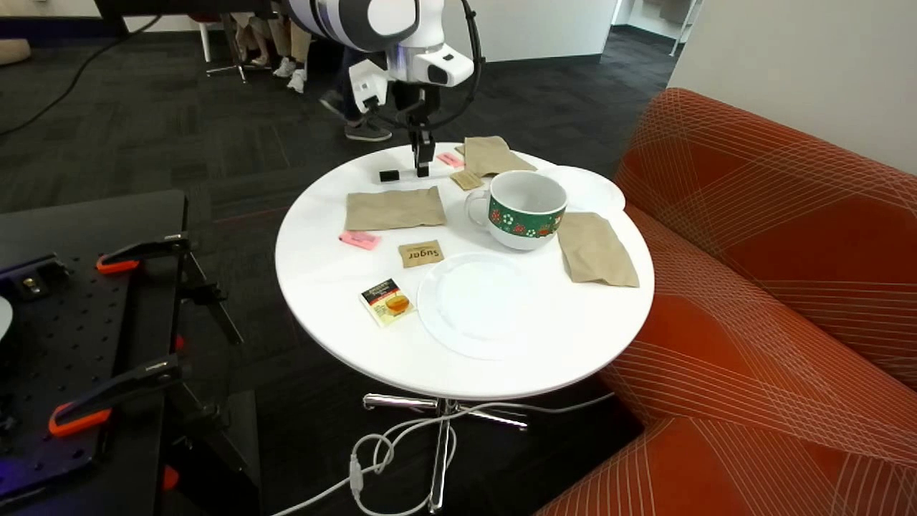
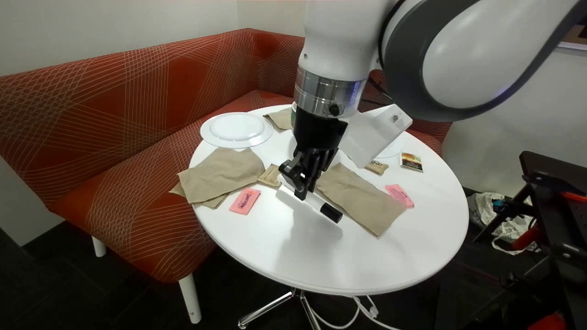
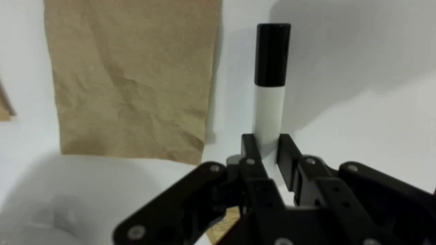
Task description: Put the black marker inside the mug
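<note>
Wrist view had the gripper point(image 3: 267, 146) closed about the white barrel of the black-capped marker point(image 3: 271, 61), touching both its sides, with a brown napkin point(image 3: 136, 78) near on the left. The marker was outside the mug point(image 1: 526, 215), near the far edge of the round table point(image 1: 322, 308) in an exterior view, its cap pointing away from the mug.

One word read clearly: "Sugar", upside down on a brown packet point(image 1: 421, 253) in an exterior view. A pink packet point(image 2: 245, 200) carried dark lettering, perhaps "Sweet'N Low", though blur left that unsure. A black-and-yellow packet point(image 1: 387, 302), just beside a white plate point(image 1: 476, 304), showed a printed cup; its words were too small to read, as was the print on another brown packet point(image 3: 223, 226), half covered by the gripper in the wrist view.

The arm point(image 2: 337, 46) hid nearly all of the mug in an exterior view, leaving a sliver of green and white, and a white bracket point(image 2: 373, 135) overlapped part of the Sugar packet there. At the wrist view's lower left, a pale rounded shape point(image 3: 44, 226) was blurred and cut off. People's legs point(image 1: 299, 50) showed at the top of an exterior view, cropped by its edge.
</note>
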`<state>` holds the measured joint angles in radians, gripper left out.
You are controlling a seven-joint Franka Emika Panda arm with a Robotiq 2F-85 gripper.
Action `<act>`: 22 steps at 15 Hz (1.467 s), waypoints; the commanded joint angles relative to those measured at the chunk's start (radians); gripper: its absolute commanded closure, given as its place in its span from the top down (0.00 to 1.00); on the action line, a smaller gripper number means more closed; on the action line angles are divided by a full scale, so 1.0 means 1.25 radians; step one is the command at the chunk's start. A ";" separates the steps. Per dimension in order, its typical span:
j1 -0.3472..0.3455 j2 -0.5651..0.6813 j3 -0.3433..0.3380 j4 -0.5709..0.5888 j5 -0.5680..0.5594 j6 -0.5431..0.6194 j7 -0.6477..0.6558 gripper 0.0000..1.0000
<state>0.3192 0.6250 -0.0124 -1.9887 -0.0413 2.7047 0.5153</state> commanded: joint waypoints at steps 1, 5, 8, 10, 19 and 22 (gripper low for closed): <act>0.091 -0.122 -0.086 -0.077 -0.029 0.015 0.107 0.05; 0.164 -0.250 -0.172 -0.140 -0.151 0.027 0.285 0.05; 0.222 -0.333 -0.263 -0.168 -0.308 0.022 0.472 0.05; 0.240 -0.367 -0.316 -0.156 -0.432 -0.001 0.597 0.05; 0.019 -0.340 -0.187 -0.061 -0.741 -0.116 0.890 0.05; -0.048 -0.302 -0.124 -0.034 -0.787 -0.145 0.932 0.05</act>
<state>0.3326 0.1917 -0.2430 -2.0896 -0.9683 2.5732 1.6156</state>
